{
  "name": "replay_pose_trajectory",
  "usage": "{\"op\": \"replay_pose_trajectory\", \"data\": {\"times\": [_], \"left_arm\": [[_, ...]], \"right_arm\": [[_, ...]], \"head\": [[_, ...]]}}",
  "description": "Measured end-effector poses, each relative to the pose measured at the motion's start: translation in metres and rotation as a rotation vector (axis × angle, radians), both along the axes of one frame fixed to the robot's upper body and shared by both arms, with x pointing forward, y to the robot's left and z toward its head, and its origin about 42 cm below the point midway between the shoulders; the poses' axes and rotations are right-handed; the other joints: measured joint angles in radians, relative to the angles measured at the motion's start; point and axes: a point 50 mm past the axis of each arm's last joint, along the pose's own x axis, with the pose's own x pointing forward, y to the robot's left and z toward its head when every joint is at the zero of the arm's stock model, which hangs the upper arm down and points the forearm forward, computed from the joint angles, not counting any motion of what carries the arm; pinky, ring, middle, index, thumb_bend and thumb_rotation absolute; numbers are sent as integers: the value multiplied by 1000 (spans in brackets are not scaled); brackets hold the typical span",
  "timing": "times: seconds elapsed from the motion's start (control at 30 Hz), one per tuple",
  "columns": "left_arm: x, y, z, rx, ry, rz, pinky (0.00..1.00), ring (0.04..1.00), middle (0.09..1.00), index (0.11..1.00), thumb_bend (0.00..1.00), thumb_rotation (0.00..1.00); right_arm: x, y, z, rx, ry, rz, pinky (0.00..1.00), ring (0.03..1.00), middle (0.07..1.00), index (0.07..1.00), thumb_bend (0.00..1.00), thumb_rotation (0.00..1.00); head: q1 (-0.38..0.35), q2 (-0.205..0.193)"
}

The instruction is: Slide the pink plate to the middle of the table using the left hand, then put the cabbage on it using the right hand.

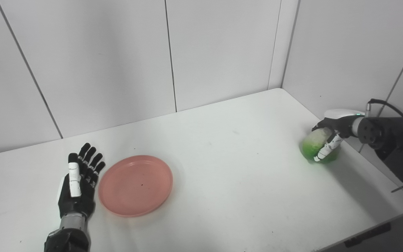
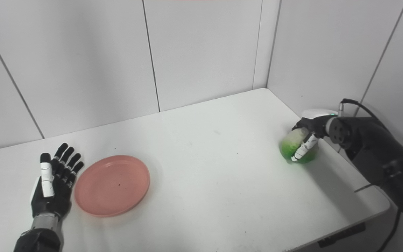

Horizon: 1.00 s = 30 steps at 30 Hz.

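The pink plate (image 1: 135,185) lies flat on the white table (image 1: 222,147), left of centre. My left hand (image 1: 79,182) is open with fingers straight, standing on its edge just left of the plate's rim, close to it or touching it. The green cabbage (image 1: 316,148) sits at the table's right edge. My right hand (image 1: 331,134) is closed around it from above and from the right, its thumb across the front. I cannot tell whether the cabbage rests on the table or is lifted slightly.
White panelled walls (image 1: 222,52) close the table at the back and the right, meeting in a corner at the back right. The table's front right edge (image 1: 394,217) runs near my right forearm (image 1: 397,147).
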Motion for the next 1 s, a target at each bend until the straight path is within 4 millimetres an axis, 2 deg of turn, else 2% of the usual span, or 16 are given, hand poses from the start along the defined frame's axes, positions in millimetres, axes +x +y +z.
{"op": "replay_pose_trajectory", "data": {"times": [0.07, 0.23, 0.43, 0.47, 0.5, 0.57, 0.6, 0.67, 0.7, 1.0], "left_arm": [[0, 0, 0, 0, 0, -1, 922, 925, 950, 891, 994, 847], [0, -1, 0, -2, 0, -1, 913, 908, 934, 881, 1000, 842], [-1, -2, -1, -4, 2, 4, 926, 911, 934, 884, 1000, 842], [-1, -2, -1, -4, 2, 3, 927, 914, 937, 883, 999, 840], [-2, -2, -1, -4, 3, 3, 928, 914, 937, 883, 998, 840], [-2, -3, -1, -6, 3, 3, 932, 914, 937, 873, 998, 833], [-3, -3, -1, -8, 3, 4, 942, 917, 937, 873, 994, 832], [-4, -3, -1, -10, 4, 7, 940, 918, 937, 871, 990, 836], [-4, -4, -1, -11, 4, 8, 936, 917, 936, 870, 989, 837], [-4, -3, -1, -10, 6, 13, 934, 921, 941, 875, 966, 847]], "right_arm": [[1, -3, -4, 7, -37, 2, 595, 733, 827, 775, 1000, 339], [0, -5, -17, 38, -141, 42, 535, 662, 768, 742, 987, 297], [-2, -4, -34, 53, -244, 78, 545, 618, 703, 690, 770, 177], [-2, -5, -35, 53, -253, 79, 511, 575, 658, 591, 640, 159], [-2, -6, -36, 54, -258, 78, 506, 569, 652, 572, 616, 156], [-1, -5, -37, 48, -269, 85, 435, 506, 601, 510, 536, 141], [-1, -4, -37, 47, -275, 93, 362, 423, 521, 500, 523, 134], [0, -2, -38, 43, -281, 106, 283, 334, 431, 492, 513, 127], [0, -1, -38, 42, -282, 110, 268, 318, 414, 491, 511, 125], [5, 6, -33, 47, -242, 140, 269, 320, 399, 490, 514, 126]], "head": [[3, 0], [12, 2], [20, 5], [21, 5], [22, 5], [25, 6], [25, 6], [28, 6], [28, 6], [34, 6]]}}
